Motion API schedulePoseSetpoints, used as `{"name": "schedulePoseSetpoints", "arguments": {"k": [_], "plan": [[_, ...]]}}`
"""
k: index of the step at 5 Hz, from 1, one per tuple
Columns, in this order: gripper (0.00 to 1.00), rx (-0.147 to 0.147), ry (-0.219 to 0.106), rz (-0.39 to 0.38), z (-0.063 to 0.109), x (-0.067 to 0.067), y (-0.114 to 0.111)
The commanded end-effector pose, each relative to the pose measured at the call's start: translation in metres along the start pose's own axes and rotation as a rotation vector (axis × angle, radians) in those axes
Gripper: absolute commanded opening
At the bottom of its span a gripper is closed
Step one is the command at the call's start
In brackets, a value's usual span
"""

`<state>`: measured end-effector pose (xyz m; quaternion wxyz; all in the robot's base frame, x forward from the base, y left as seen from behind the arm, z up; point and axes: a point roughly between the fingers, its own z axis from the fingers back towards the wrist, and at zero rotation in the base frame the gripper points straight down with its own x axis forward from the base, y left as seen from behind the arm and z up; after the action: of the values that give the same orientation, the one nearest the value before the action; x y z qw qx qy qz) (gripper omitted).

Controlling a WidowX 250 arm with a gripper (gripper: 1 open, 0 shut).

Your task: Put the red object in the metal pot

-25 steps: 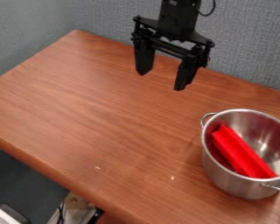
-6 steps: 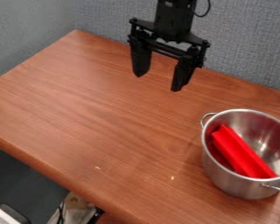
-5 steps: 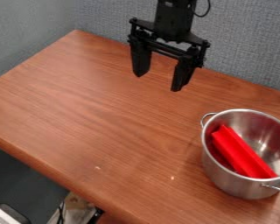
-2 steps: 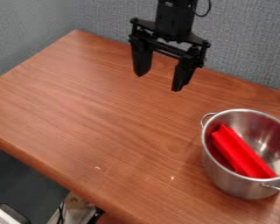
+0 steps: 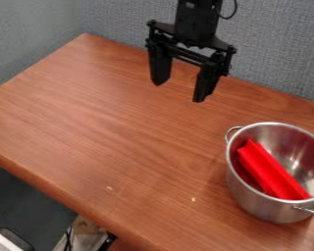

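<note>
The red object (image 5: 270, 169), a bright red flat bar, lies slanted inside the metal pot (image 5: 241, 188), which stands at the right front of the wooden table. My gripper (image 5: 181, 85) hangs above the table's far side, well to the left of and behind the pot. Its two black fingers (image 5: 159, 67) point down, spread wide apart, with nothing between them.
The brown wooden table (image 5: 107, 127) fills most of the view, its front edge running diagonally at lower left. A grey wall stands behind the arm. The pot's small handle (image 5: 312, 207) juts toward the right frame edge.
</note>
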<state>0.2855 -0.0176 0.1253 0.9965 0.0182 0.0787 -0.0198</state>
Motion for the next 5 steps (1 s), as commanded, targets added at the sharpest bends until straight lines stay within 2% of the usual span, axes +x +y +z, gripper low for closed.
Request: {"name": "schedulePoseSetpoints", "arguments": {"k": [1,5], "plan": [[1.00,-0.004,-0.024,0.011,0.0057,0.0011,0.0046],[1.00,-0.020,-0.030,0.011,0.0042,0.0014,0.0091]]}}
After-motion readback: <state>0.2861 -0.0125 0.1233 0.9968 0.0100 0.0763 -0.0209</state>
